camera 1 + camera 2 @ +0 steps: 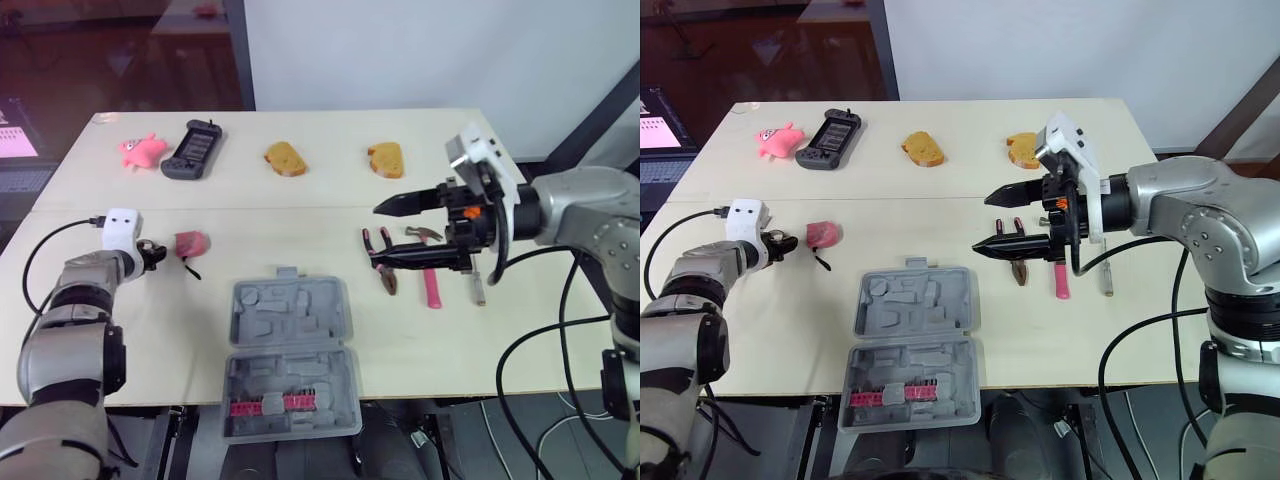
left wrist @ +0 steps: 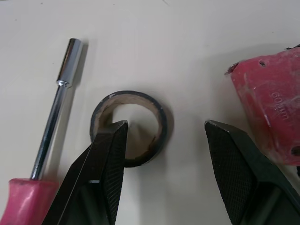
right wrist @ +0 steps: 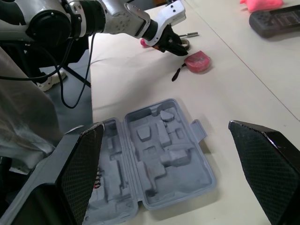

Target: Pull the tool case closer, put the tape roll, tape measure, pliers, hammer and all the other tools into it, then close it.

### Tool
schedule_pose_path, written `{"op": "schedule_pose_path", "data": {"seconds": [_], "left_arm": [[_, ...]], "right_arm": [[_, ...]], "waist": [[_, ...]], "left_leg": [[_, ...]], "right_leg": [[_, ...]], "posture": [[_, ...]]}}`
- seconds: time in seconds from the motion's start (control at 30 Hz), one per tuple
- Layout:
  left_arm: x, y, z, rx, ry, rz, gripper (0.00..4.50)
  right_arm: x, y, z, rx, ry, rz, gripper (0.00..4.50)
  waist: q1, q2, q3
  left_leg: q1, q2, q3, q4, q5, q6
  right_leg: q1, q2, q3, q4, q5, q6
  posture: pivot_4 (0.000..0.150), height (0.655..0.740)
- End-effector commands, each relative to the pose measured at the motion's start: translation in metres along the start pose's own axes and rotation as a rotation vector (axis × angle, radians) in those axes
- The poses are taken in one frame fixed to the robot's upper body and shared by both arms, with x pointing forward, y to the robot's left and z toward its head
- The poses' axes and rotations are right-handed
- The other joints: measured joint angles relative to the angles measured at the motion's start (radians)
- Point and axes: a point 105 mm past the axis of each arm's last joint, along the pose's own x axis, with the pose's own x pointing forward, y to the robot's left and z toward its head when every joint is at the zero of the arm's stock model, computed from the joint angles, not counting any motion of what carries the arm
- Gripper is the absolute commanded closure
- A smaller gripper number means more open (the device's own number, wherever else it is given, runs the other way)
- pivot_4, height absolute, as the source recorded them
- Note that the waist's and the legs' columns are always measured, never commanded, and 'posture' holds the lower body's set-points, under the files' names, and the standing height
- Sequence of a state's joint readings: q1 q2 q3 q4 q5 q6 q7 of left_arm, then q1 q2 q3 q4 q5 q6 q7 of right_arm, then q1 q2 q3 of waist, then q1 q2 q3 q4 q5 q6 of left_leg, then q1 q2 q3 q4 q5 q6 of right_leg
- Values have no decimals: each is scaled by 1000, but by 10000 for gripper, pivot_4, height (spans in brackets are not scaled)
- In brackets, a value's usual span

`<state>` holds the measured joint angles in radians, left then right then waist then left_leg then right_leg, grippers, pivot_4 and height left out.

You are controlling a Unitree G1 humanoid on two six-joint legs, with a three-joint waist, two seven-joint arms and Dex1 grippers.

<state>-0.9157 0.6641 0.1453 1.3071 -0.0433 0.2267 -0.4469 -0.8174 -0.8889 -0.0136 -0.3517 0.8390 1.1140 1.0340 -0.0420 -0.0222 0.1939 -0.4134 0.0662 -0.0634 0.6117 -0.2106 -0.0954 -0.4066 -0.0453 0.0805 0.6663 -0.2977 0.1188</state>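
Observation:
The grey tool case [image 1: 290, 350] lies open near the table's front edge, with pink bits in its near half. At the left, my left gripper [image 2: 164, 129] is open at the black tape roll [image 2: 129, 126]: one finger sits inside the ring, the other outside it. The red tape measure [image 2: 269, 108] lies just beyond the outer finger, and a pink-handled nut driver [image 2: 51, 122] lies on the roll's other side. My right gripper [image 1: 378, 235] hovers open above the pliers [image 1: 383, 262] and the pink-handled hammer [image 1: 430, 280], holding nothing.
A slim grey-handled tool [image 1: 478, 288] lies right of the hammer. Along the far side of the table sit a pink toy pig [image 1: 143, 149], a black game controller [image 1: 193, 148] and two bread pieces [image 1: 285, 158] [image 1: 386, 158]. Cables hang off both arms.

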Motion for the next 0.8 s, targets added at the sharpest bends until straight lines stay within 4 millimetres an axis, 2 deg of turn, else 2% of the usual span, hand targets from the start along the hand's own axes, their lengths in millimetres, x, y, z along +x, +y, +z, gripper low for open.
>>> {"op": "schedule_pose_path", "data": {"seconds": [0.03, 0.1, 0.17, 0.2, 0.33, 0.4, 0.6, 0.7, 0.8], "left_arm": [[-1, 5, 6, -18, -15, 33, 22882], [-1, 6, 6, -34, -11, 42, 30587], [-2, 8, 7, -48, -13, 52, 41099], [-2, 9, 8, -54, -15, 58, 44454], [-5, 16, 12, -45, -19, 83, 44454], [-8, 18, 22, -52, -41, 81, 44454], [-18, 18, 41, -10, -27, -28, 44454], [-27, 16, 39, 23, 42, -116, 44454], [-45, 9, 22, 55, 170, -246, 44454]], "right_arm": [[-4, 3, 13, -66, -11, -14, 0], [-4, 3, 13, -68, -10, -16, 0], [-3, 3, 13, -69, -7, -17, 0], [-4, 4, 13, -69, -5, -17, 0], [-3, 4, 12, -71, -1, -17, 0], [-3, 5, 12, -71, -1, -14, 0], [-1, 7, 10, -66, -4, 11, 0], [2, 9, 7, -61, -4, 31, 0], [5, 11, 3, -49, -1, 60, 0]], "waist": [[-2, 0, 0], [-1, 0, 0], [-1, 0, 0], [0, 0, 0], [0, 0, 0], [0, 0, 0], [-1, 0, 0], [-4, 0, 0], [-6, 0, 0]], "left_leg": [[0, 0, 0, 0, 0, 0], [0, 0, 0, 0, 0, 0], [0, 0, 0, 0, 0, 0], [0, 0, 0, 0, 0, 0], [0, 0, 0, 0, 0, 0], [0, 0, 0, 0, 0, 0], [0, 0, -1, 0, 0, 0], [0, 0, -1, 0, 0, 0], [0, 0, -1, 0, 0, 0]], "right_leg": [[0, 0, 0, 0, 0, 0], [0, 0, 0, 0, 0, 0], [0, 0, 0, 0, 0, 0], [0, 0, 0, 0, 0, 0], [0, 0, 0, 0, 0, 0], [0, 0, 0, 0, 0, 0], [0, 0, -1, 0, 0, 0], [0, 0, -1, 0, 0, 0], [0, 0, -1, 0, 0, 0]], "posture": [[1500, 7400], [1500, 7400], [1500, 7400], [1500, 7400], [1500, 7400], [1500, 7400], [1500, 7400], [1500, 7400], [1500, 7400]]}}
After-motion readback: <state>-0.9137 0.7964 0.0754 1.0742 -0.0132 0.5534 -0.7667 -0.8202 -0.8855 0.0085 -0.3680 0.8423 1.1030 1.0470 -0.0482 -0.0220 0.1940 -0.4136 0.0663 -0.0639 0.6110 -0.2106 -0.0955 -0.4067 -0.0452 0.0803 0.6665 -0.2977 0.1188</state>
